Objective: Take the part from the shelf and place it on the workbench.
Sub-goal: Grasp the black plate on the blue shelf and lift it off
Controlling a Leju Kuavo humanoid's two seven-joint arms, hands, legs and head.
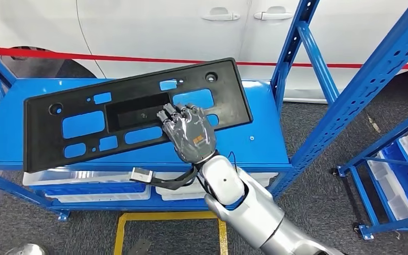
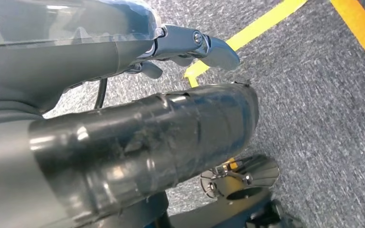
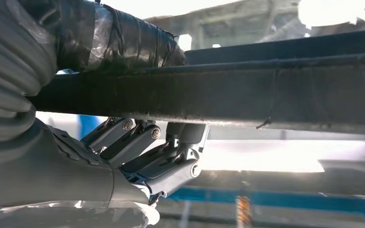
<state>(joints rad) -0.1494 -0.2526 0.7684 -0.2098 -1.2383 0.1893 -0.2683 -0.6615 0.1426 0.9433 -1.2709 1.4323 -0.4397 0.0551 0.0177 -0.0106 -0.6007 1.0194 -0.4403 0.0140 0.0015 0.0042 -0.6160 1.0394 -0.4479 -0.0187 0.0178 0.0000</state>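
Note:
The part is a long black plastic panel [image 1: 138, 87] with several cutouts, lying slantwise over the blue top of the shelf [image 1: 268, 141]. My right hand [image 1: 191, 133] grips its near long edge, right of the middle. In the right wrist view the taped thumb [image 3: 123, 38] presses one face of the panel [image 3: 266, 90] and the fingers [image 3: 161, 156] curl against the other. I cannot tell whether the panel still touches the shelf top. My left hand [image 2: 138, 147] hangs over the grey floor, holding nothing, with its fingers [image 2: 209, 47] apart.
White bins [image 1: 85, 178] sit on the level under the shelf top. Blue rack uprights [image 1: 350, 101] rise at the right, with another rack of bins [image 1: 404, 175] beyond. A white car [image 1: 191, 32] and red tape [image 1: 138, 58] stand behind. Yellow lines [image 1: 164, 218] mark the floor.

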